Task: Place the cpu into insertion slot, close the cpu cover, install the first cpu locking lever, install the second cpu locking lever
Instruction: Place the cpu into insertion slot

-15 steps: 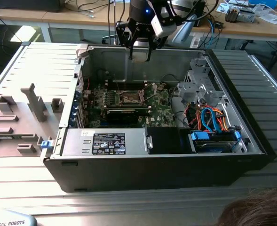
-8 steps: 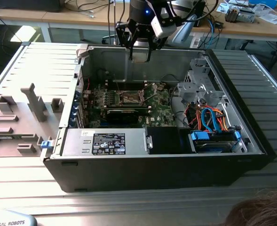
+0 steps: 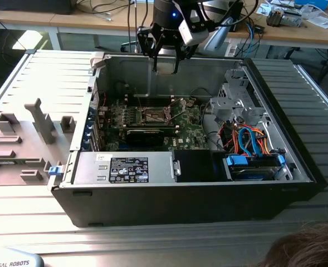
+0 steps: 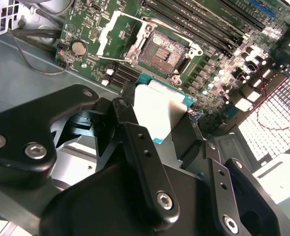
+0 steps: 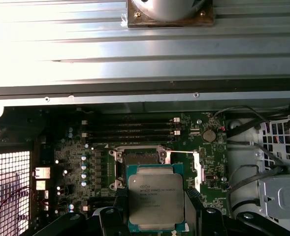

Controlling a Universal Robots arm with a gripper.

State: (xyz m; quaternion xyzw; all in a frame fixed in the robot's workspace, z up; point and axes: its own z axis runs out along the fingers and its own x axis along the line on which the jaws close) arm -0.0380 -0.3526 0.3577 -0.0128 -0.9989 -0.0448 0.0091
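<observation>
Open computer case [image 3: 297, 167] on slatted tabletop [image 3: 41, 72]; green motherboard [image 3: 191, 130] on its floor. Tool [image 3: 166, 67] above the board, clenched on two opposite edges of the cpu [image 5: 156, 198], held clear of the bare insertion slot [image 4: 163, 49]. Cpu cover [image 4: 105, 37] swung open beside the slot.

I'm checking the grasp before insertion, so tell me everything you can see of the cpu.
The cpu is a small flat square chip: silvery-grey metal top with faint print, on a thin teal-green board that shows as a border. The tool clamps it by two opposite edges between black fingers, top side up, roughly level. It hangs in the air inside the case, above the motherboard near the open insertion slot, touching nothing else.
</observation>
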